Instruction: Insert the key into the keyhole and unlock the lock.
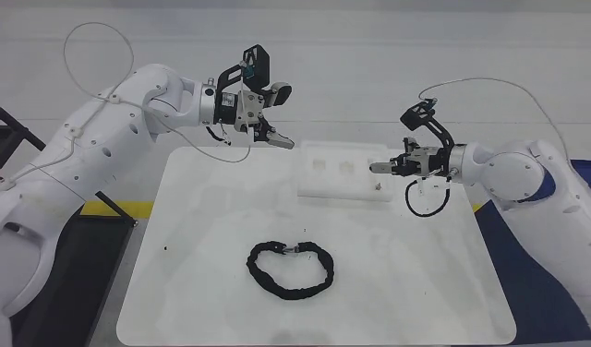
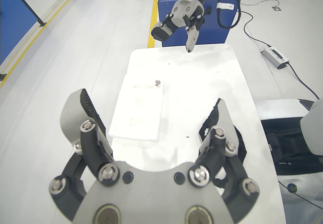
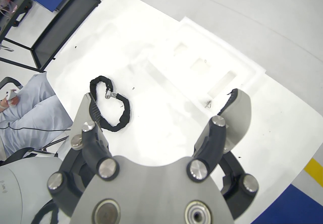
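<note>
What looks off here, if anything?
Rubber pads look frayed on one finger of the left gripper and of the right gripper. Otherwise nothing: key lies on foam tray, lock on table.

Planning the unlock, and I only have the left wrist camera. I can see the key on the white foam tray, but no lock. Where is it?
Observer: The lock, a black chain loop, lies flat on the table, on the robot's side of the foam tray and apart from it.
Operator: Which way does its metal end face?
Observer: The metal piece sits on the side of the loop facing the tray. The keyhole is too small to make out.
Operator: Anything touching it?
Observer: No. The right gripper is open near the key, away from the loop.
</note>
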Tool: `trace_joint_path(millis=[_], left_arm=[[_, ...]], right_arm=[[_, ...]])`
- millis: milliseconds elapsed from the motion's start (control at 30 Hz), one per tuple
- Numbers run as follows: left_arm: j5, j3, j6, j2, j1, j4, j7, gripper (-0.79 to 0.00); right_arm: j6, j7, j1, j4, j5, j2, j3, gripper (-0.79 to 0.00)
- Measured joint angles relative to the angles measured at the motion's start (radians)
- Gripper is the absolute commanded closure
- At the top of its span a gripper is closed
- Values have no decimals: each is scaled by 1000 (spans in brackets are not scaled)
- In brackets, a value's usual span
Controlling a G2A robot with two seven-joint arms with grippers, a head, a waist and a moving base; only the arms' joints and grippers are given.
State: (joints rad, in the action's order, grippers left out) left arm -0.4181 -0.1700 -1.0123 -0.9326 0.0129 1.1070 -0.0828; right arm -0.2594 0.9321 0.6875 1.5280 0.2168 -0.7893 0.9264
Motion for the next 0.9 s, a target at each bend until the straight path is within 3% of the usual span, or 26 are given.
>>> trace_joint_path(millis=[500, 700, 900], left_arm=[[0, 0, 0, 0, 0, 0, 0, -785], [0, 0, 0, 0, 0, 0, 0, -785], [0, 0, 0, 0, 0, 0, 0, -785]], right_arm=[[90, -15, -164, -306, -14, -117, -184, -785], [166, 79, -254, -443, -40, -182, -269, -785], [205, 84, -314, -581, -51, -247, -334, -785]])
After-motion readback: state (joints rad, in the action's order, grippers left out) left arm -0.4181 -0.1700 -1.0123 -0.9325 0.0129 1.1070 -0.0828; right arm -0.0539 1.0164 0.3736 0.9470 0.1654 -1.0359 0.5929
